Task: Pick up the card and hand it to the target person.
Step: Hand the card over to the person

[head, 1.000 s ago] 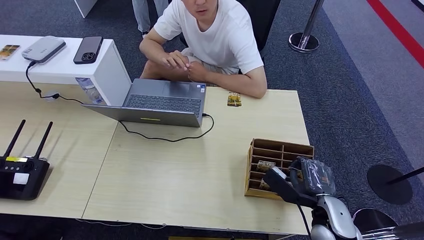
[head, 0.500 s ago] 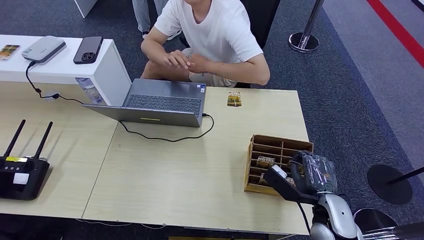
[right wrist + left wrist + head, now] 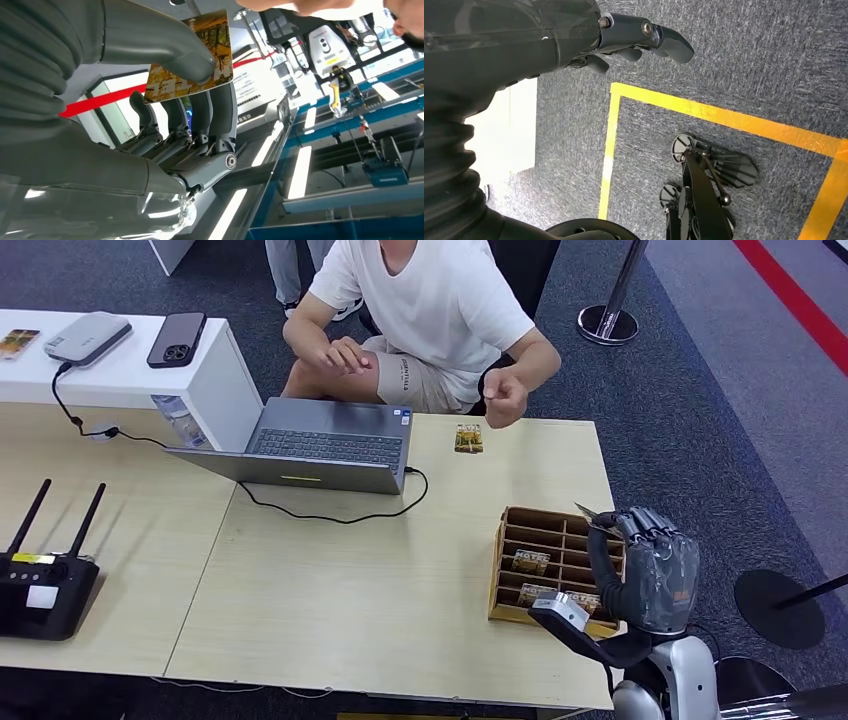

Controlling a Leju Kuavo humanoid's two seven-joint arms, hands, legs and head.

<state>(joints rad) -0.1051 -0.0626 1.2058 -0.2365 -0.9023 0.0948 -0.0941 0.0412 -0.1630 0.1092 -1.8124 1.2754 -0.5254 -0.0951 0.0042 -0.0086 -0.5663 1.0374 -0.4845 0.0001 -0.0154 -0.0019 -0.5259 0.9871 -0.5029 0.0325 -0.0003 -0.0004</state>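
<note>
Now our right robot hand [image 3: 650, 565] had risen from the wooden box [image 3: 553, 540], pinching the card [image 3: 192, 57] between thumb and fingers; the person's hand [image 3: 503, 397] had come forward at the worktop's [image 3: 380, 580] far edge, ready to receive.

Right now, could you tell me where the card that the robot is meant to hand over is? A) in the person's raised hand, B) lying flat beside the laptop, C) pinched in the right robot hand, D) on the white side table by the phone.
C: the right wrist view shows the card pinched between the thumb and fingers of the right robot hand, raised above the wooden organizer.
</note>
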